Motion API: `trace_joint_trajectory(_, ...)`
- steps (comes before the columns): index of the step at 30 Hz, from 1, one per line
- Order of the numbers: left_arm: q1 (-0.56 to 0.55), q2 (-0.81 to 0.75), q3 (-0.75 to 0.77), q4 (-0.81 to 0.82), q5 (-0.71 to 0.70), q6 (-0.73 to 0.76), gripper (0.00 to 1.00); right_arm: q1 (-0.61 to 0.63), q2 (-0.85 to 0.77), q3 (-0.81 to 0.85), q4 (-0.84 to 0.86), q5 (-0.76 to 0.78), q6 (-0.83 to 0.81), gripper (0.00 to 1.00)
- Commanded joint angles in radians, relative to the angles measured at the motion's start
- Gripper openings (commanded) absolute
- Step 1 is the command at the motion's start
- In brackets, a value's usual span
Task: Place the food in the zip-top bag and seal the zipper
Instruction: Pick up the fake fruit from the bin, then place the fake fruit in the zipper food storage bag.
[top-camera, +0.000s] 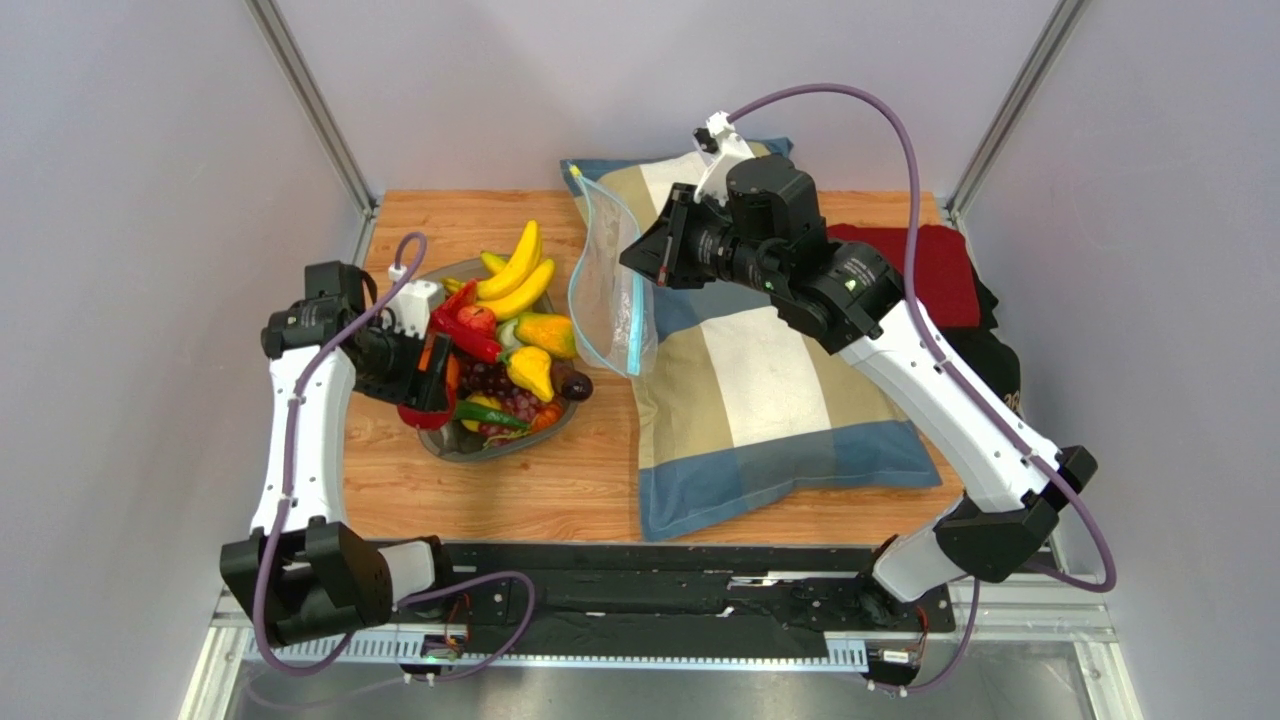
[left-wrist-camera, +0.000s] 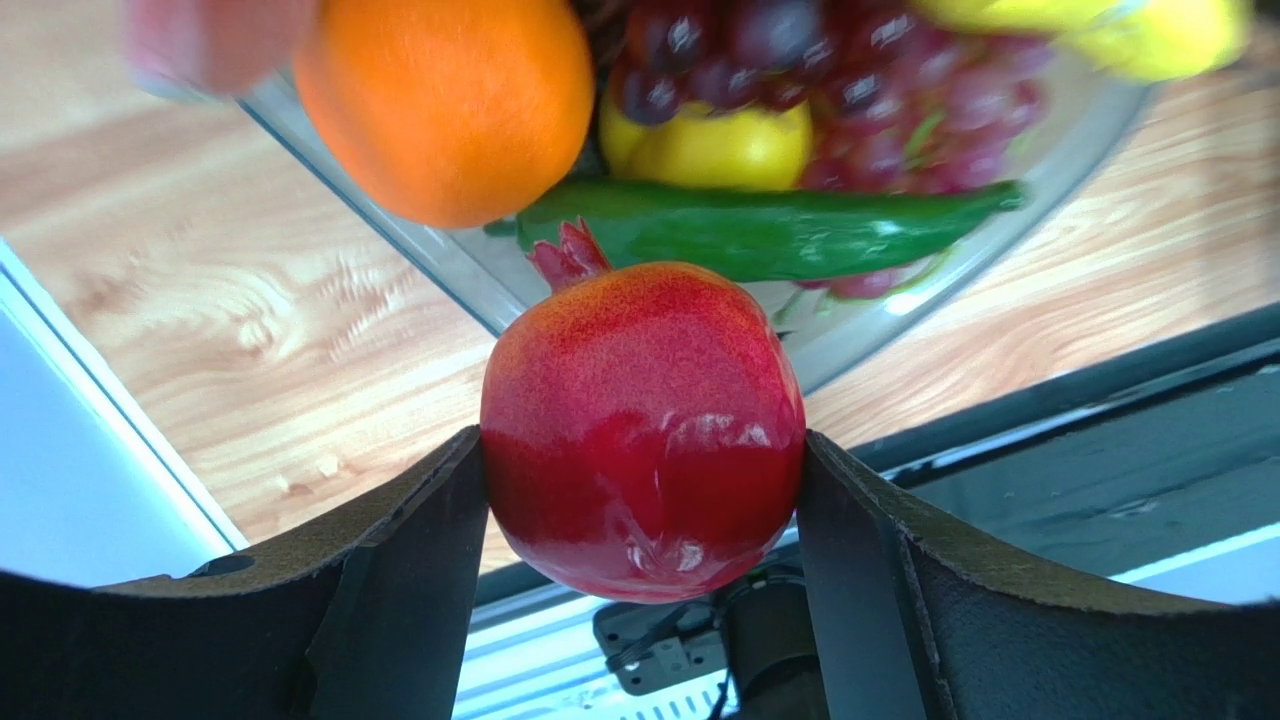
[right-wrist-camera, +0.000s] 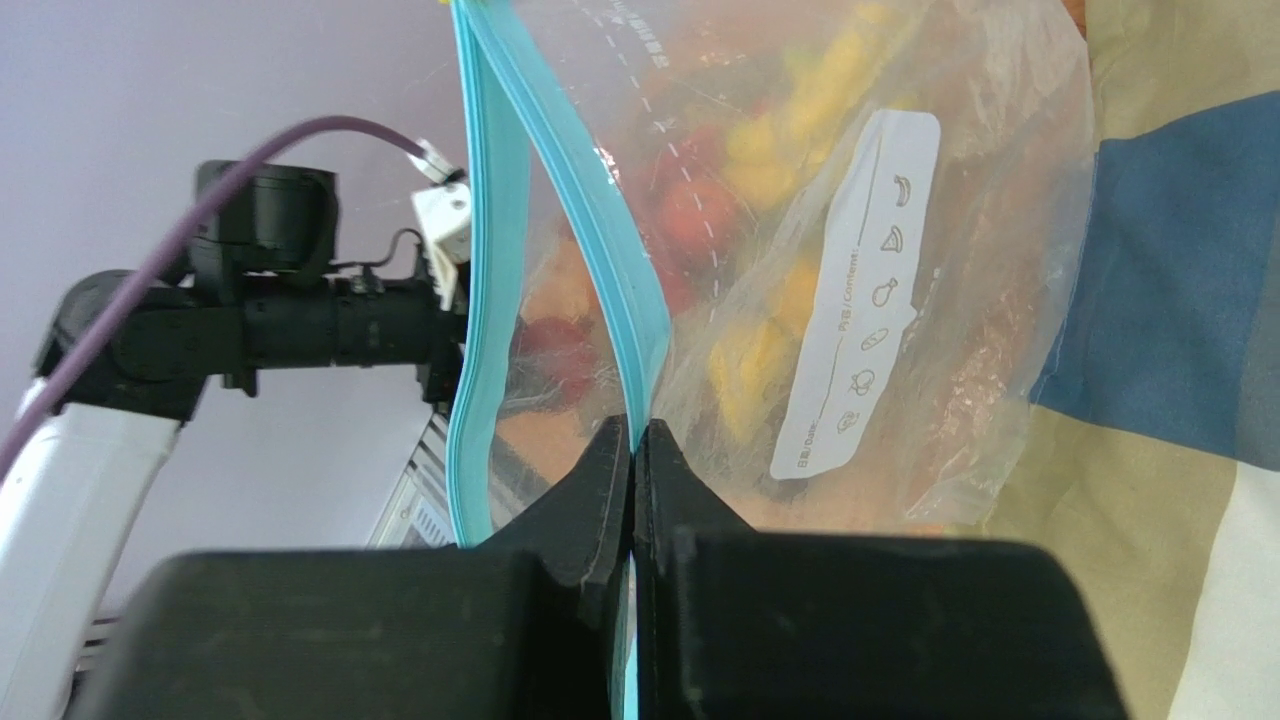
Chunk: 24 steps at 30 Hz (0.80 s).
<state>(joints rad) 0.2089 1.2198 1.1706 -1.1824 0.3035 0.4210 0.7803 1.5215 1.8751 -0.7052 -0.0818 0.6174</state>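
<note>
pillow (top-camera: 766, 375) right of centre on counter (top-camera: 451, 503) | bag (top-camera: 609, 293) upright at pillow's upper left, mouth gaping, zipper (right-wrist-camera: 489, 225) pinched in fully closed right hand (right-wrist-camera: 634, 450) | dish (top-camera: 463, 446) of food (top-camera: 519, 323) left of centre | left hand (left-wrist-camera: 643, 450) clamped on pomegranate (left-wrist-camera: 643, 405) at dish's lower-left rim

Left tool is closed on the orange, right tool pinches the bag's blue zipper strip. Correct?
Not the orange. The left wrist view shows the left tool closed on the red pomegranate; the orange sits untouched beyond it. The rest holds: the right tool pinches the blue zipper strip of the zip-top bag.
</note>
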Motion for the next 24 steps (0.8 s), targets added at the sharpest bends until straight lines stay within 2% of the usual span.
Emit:
trace_joint_trajectory(1,-0.011,-0.065,0.147,-0.083,0.124,-0.024,0.24,-0.003,-0.049,-0.045,0.039,0.002,0.012,0.00)
trace_joint_trajectory(6,-0.109,-0.088,0.286,-0.103,0.213,-0.068,0.22,-0.024,-0.041,-0.126,0.042,-0.042,0.063,0.00)
trace_joint_trajectory(14,-0.359,-0.025,0.567,0.091,0.377,-0.312,0.21,-0.067,0.048,-0.163,0.085,-0.200,0.166,0.00)
trace_joint_trajectory(18,-0.500,-0.005,0.572,0.275,0.447,-0.499,0.21,-0.067,0.092,-0.142,0.108,-0.260,0.205,0.00)
trace_joint_trajectory(20,-0.586,0.007,0.551,0.346,0.430,-0.521,0.21,-0.067,0.101,-0.139,0.113,-0.274,0.217,0.00)
trace_joint_trajectory(24,-0.655,0.041,0.492,0.368,0.317,-0.519,0.19,-0.091,0.098,-0.137,0.127,-0.305,0.235,0.00)
